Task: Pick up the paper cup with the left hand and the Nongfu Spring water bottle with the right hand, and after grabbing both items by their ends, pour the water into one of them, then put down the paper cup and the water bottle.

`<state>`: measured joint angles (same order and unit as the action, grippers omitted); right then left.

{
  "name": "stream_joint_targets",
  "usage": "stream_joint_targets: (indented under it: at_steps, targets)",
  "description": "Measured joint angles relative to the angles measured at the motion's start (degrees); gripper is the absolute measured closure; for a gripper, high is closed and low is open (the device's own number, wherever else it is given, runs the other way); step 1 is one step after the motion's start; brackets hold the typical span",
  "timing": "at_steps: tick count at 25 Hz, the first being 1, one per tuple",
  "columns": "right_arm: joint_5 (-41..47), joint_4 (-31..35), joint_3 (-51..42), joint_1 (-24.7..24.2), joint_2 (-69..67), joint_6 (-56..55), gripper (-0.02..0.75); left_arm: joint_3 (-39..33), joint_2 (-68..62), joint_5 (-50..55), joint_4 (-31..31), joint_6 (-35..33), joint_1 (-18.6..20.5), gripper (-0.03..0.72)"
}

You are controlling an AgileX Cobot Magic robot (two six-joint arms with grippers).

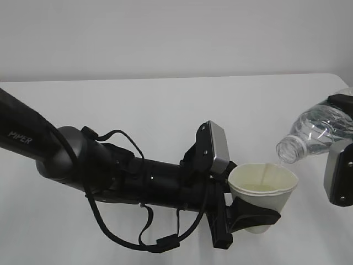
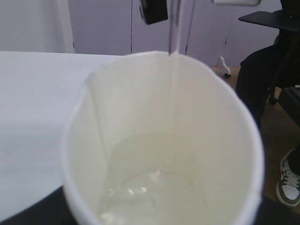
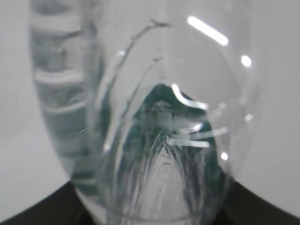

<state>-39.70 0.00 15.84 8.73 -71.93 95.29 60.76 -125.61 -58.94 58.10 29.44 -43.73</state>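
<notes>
Exterior view: left gripper is gripping the paper cup while right gripper, clamped around the tilted Nongfu Spring water bottle, is pouring water.

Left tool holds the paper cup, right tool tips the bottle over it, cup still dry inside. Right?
Not quite: the paper cup is not dry. The left wrist view shows water pooled in its bottom and a thin stream falling in. The rest stands: left tool holds the cup, right tool tips the bottle.
</notes>
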Motion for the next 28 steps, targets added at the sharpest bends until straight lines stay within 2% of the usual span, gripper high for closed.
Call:
stream_joint_targets:
  at_steps: [28]
  targets:
    - [-0.6,0.0,0.0,0.0,0.0,0.1,0.382,0.0,0.0,0.1,-0.2,0.0,0.0,0.304]
